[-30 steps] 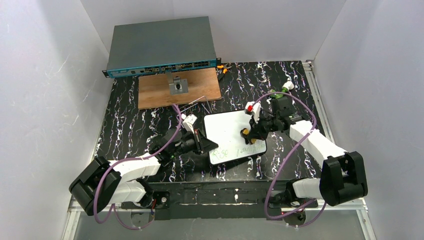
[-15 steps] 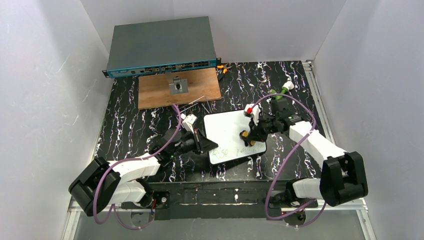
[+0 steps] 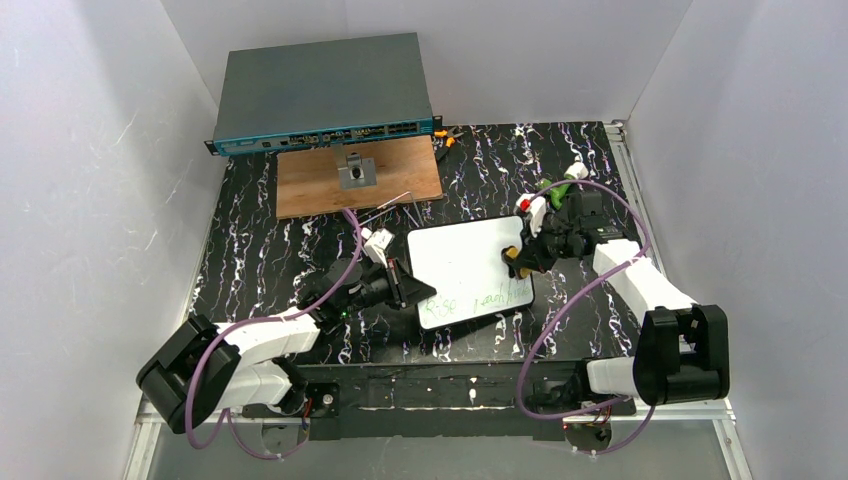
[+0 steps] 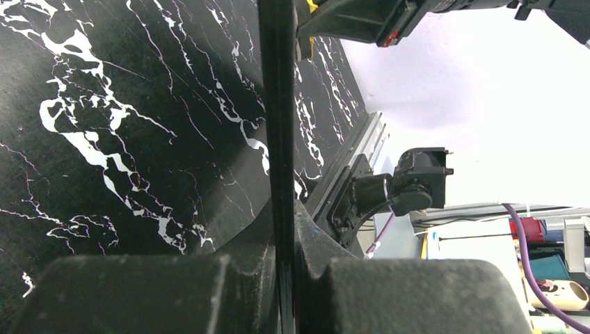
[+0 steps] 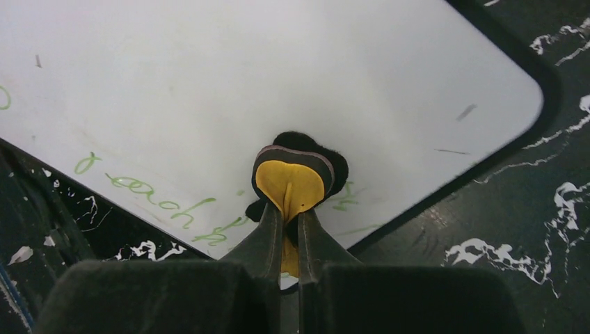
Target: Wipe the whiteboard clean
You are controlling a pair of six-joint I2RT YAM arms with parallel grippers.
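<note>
The whiteboard (image 3: pixel 468 268) lies near the middle of the black marbled worktop (image 3: pixel 260 240), a little turned, in front of the brown wooden panel (image 3: pixel 310 185) and the grey network box (image 3: pixel 320 90). The left claw (image 3: pixel 405 285) is at the left edge of the board. In the left wrist view we see the thin black rim running straight between its two fingers, so the claw is clamped on this edge. The right claw (image 5: pixel 289 216) is closed on a yellow eraser (image 5: pixel 292 177) with a black felt side. The felt is pressed down on the white face, close to the right edge. Green handwriting (image 3: pixel 480 300) runs along the near edge of the board, on both sides of the eraser. The far part of the face is white, with only some small faint strokes.
</note>
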